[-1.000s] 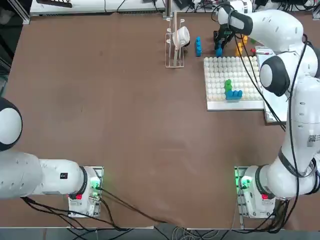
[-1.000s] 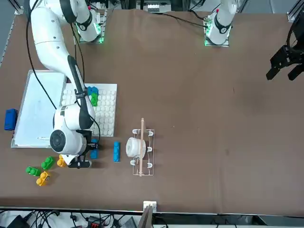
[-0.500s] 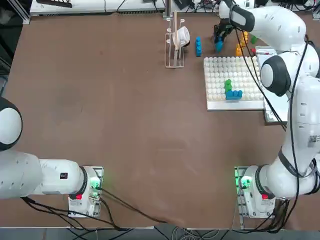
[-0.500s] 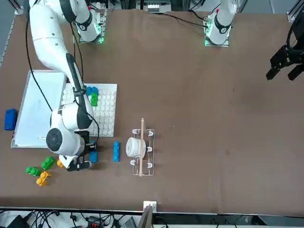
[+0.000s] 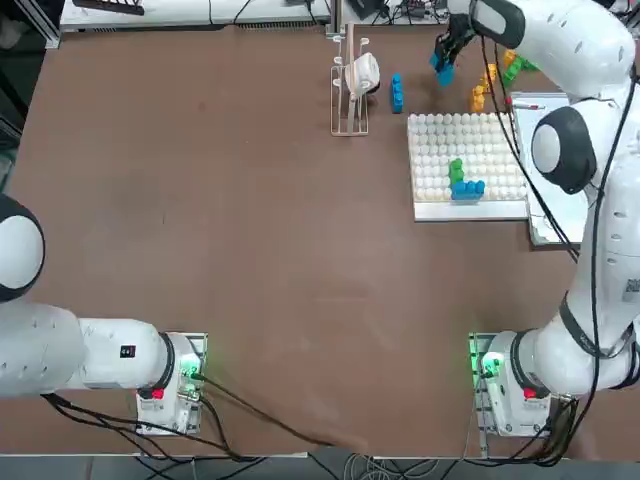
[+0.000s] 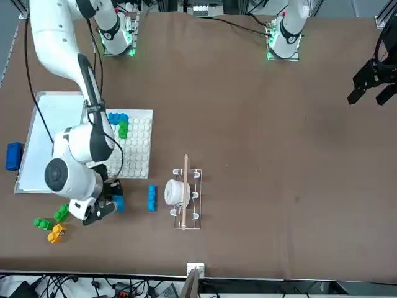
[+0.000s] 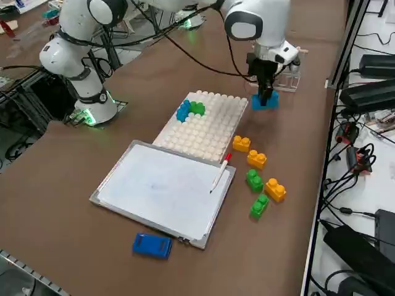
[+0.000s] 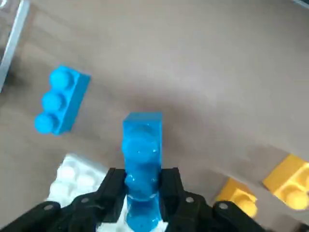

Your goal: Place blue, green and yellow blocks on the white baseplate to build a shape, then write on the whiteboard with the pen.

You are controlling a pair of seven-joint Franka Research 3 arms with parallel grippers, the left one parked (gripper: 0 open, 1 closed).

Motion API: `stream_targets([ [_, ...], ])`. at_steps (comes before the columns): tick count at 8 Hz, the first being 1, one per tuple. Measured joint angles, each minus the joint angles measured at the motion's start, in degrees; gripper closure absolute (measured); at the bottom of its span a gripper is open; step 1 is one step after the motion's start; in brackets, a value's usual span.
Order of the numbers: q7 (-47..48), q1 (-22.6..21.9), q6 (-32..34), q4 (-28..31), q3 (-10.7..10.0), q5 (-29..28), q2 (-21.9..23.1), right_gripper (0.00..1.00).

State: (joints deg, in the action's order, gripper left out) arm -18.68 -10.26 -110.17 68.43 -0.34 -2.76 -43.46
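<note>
My right gripper is shut on a blue block, held off the table just past the far edge of the white baseplate. The side view shows that gripper pointing down with the block at its tips. On the baseplate a green block and a blue block sit joined. Another blue block lies loose nearby. Yellow blocks and green blocks lie beside the whiteboard, where the pen rests at its edge.
A small wire rack with a white cup-like object stands just left of the loose blue block. A chunky blue eraser lies off the whiteboard's near corner. The table's far edge runs close behind the gripper.
My right gripper has risen from the table with the blue block in it and drifted toward the far edge. The other blocks have not moved.
</note>
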Motion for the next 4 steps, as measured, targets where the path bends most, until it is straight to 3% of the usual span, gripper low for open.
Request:
stream_targets([
  [2, -8.01, 1.62, 6.01, 2.21, -0.11, -0.08, 4.38, 0.60],
  [4, -17.54, 3.31, 6.31, 9.00, -0.12, -0.50, 9.31, 0.60],
])
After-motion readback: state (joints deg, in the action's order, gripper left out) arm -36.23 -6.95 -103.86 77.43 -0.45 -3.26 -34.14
